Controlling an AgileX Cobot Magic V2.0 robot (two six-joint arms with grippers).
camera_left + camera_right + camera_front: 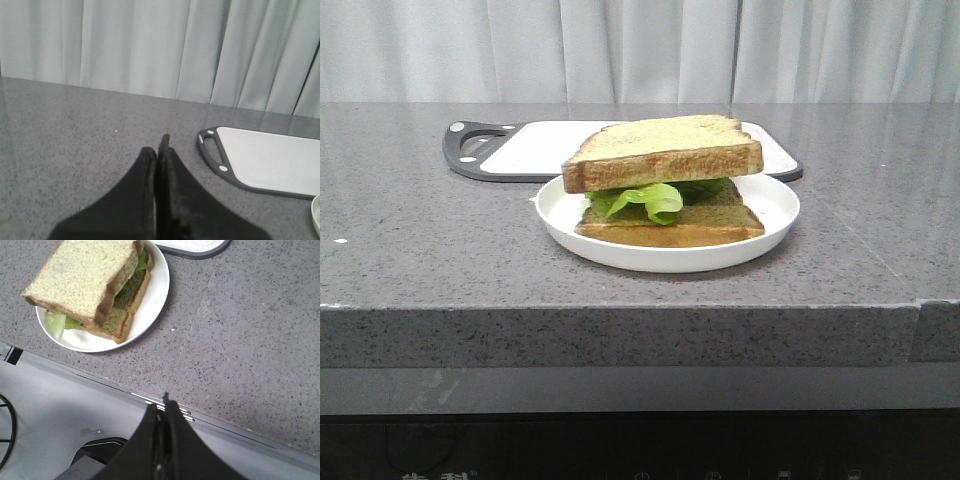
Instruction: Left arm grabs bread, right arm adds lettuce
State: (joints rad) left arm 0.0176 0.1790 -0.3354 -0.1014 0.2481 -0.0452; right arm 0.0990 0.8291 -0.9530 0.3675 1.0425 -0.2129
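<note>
A white plate point(770, 205) stands on the grey counter, holding a sandwich. The thick bread slice point(665, 150) lies on top, tilted, over the green lettuce point(655, 198), which rests on a thinner bottom slice point(680, 228). The right wrist view shows the same plate point(152, 295), top bread point(80, 275) and lettuce point(56, 322). Neither arm shows in the front view. My left gripper point(161, 150) is shut and empty above bare counter, away from the plate. My right gripper point(162, 407) is shut and empty, above the counter's front edge, well clear of the plate.
A white cutting board with a dark grey rim and handle point(480, 150) lies behind the plate; it also shows in the left wrist view point(270, 160). A pale curtain hangs behind the counter. The counter's front edge point(620, 310) drops to a dark base.
</note>
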